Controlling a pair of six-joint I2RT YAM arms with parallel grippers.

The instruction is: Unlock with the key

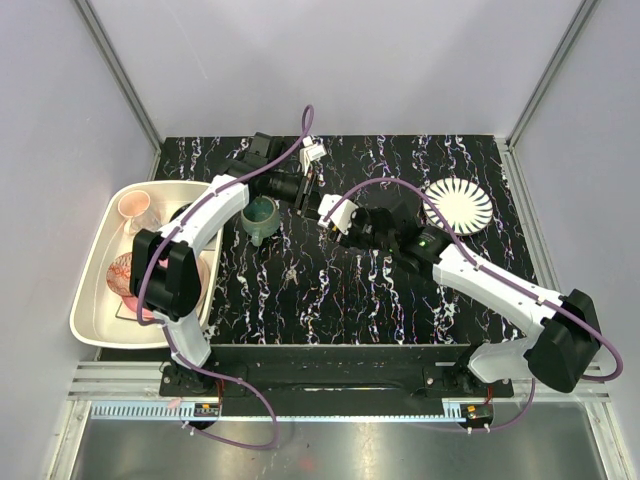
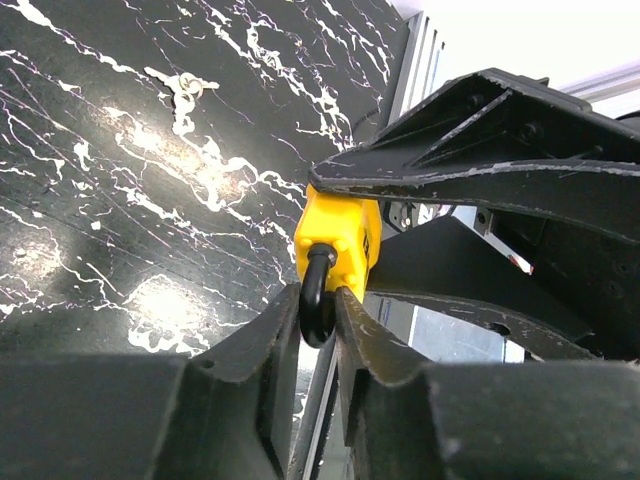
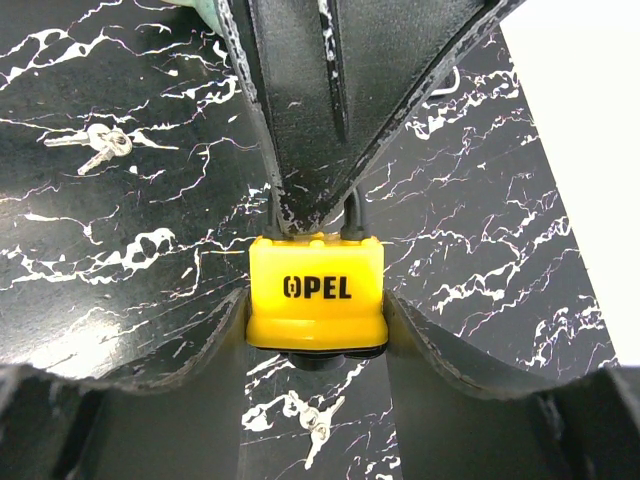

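Observation:
A yellow padlock (image 3: 316, 290) marked OPEL with a black shackle (image 2: 318, 300) hangs above the black marbled table, held between both grippers. My left gripper (image 2: 318, 305) is shut on the shackle; its yellow body (image 2: 338, 240) shows just beyond the fingertips. My right gripper (image 3: 316, 315) is shut on the sides of the lock body. In the top view the two grippers meet at mid table, left (image 1: 305, 193) and right (image 1: 327, 213), and the lock is hidden between them. One bunch of small silver keys (image 3: 315, 420) lies on the table under the lock, another (image 3: 95, 142) lies farther left.
A green mug (image 1: 260, 217) stands beside the left arm. A cream tray (image 1: 92, 280) with pink dishes sits off the table's left edge. A white ribbed plate (image 1: 458, 203) lies at the back right. Keys also show on the table in the top view (image 1: 290, 270).

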